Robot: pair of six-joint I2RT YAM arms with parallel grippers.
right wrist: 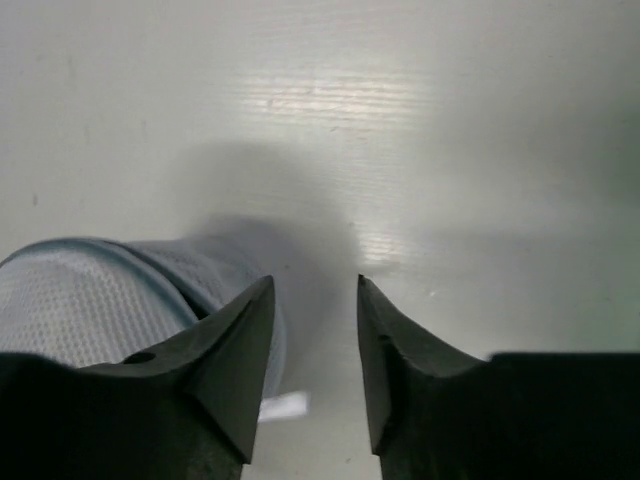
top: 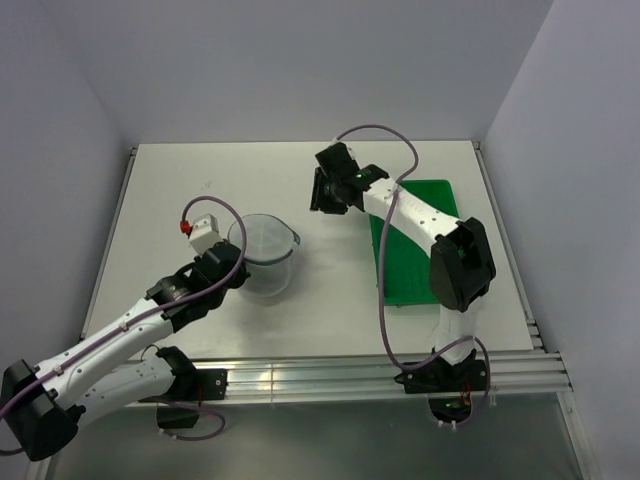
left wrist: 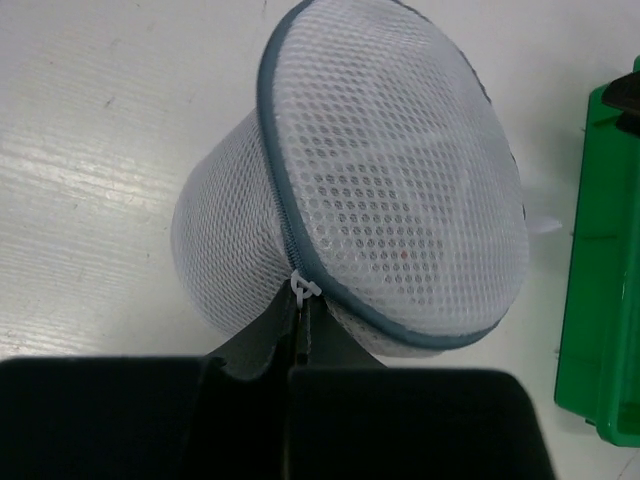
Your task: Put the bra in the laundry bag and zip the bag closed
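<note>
The laundry bag (top: pixel 266 254), a white mesh cylinder with a grey-blue zipper rim, sits left of the table's middle. In the left wrist view the laundry bag (left wrist: pixel 390 190) leans with its round lid facing the camera. My left gripper (left wrist: pixel 300 302) is shut on the small white zipper pull (left wrist: pixel 303 288) at the rim; from above my left gripper (top: pixel 238 263) meets the bag's left side. My right gripper (top: pixel 328 192) hangs open right of the bag with nothing between its fingers. The right gripper (right wrist: pixel 315 285) looks down on bare table, the bag (right wrist: pixel 90 300) just left of it. The bra is hidden.
A green plastic tray (top: pixel 415 250) lies at the right of the table, under the right arm; its edge (left wrist: pixel 600 270) shows in the left wrist view. A small white tag (right wrist: pixel 285 405) pokes out beside the bag. White walls enclose the table.
</note>
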